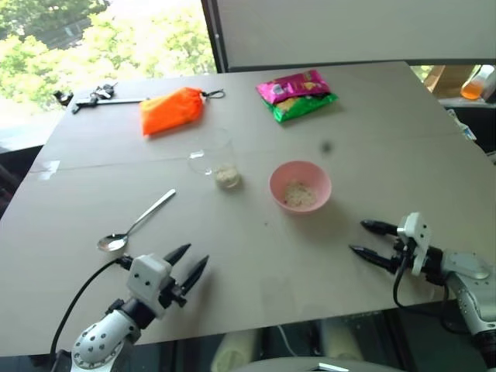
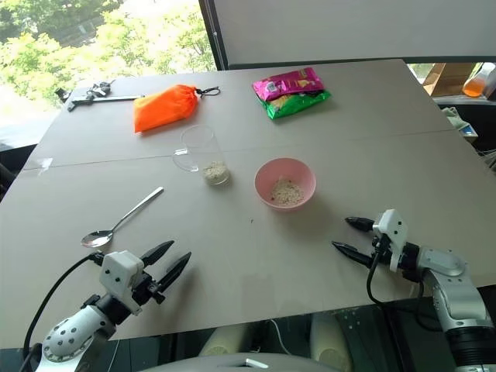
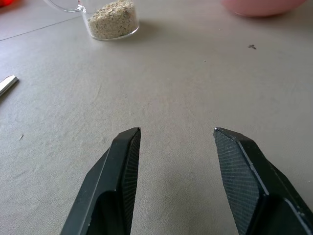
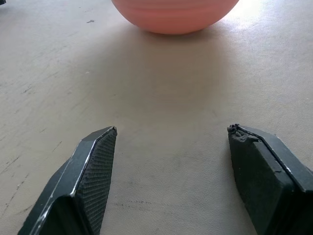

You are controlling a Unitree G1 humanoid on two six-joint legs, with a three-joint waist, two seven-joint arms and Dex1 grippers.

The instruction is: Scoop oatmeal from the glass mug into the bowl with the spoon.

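Now both grippers, left gripper (image 1: pixel 191 262) and right gripper (image 1: pixel 363 237), wait wide open and empty near the spoon (image 1: pixel 133 225), glass mug (image 1: pixel 213 159) and bowl (image 1: pixel 300 186).

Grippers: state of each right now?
Left end effector: open, holding nothing.
Right end effector: open, holding nothing.

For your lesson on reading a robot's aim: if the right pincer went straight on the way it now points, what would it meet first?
Most likely the pink bowl. The right pincer, open and empty, points across bare table straight at the bowl's side, with nothing between. Since it tilts slightly down, its tips might graze the tabletop first; depth is unclear.
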